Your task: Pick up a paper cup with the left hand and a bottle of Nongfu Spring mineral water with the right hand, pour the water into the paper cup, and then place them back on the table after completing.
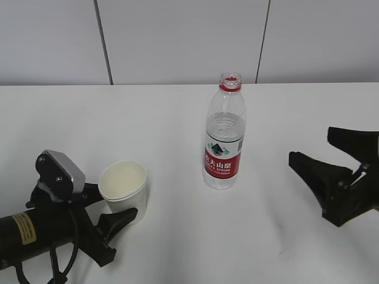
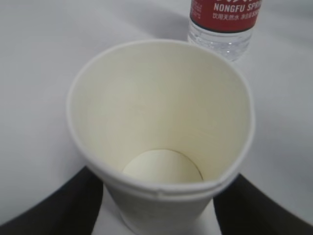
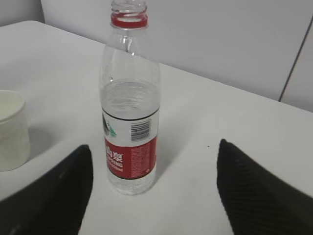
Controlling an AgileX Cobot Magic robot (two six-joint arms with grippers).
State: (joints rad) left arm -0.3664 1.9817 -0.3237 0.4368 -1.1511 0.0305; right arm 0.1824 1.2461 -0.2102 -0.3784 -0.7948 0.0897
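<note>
An empty white paper cup (image 1: 123, 188) stands on the white table (image 1: 172, 112) at the front left. My left gripper (image 1: 116, 202) is closed on the cup, with one black finger on each side of the cup's lower wall. In the left wrist view the cup (image 2: 161, 112) fills the frame between the fingers (image 2: 54, 205), and they touch its wall on both sides. The uncapped Nongfu Spring bottle (image 1: 225, 142), red-labelled and partly full of clear water, stands upright at the centre. My right gripper (image 1: 311, 146) is open and empty, well to the bottle's right. In the right wrist view the bottle (image 3: 129, 112) stands ahead of that gripper (image 3: 154, 145).
A grey panelled wall (image 1: 189, 35) runs along the table's far edge. The bottle's base shows behind the cup in the left wrist view (image 2: 222, 24). The cup shows at the left edge of the right wrist view (image 3: 12, 129). Bare tabletop lies between cup and bottle.
</note>
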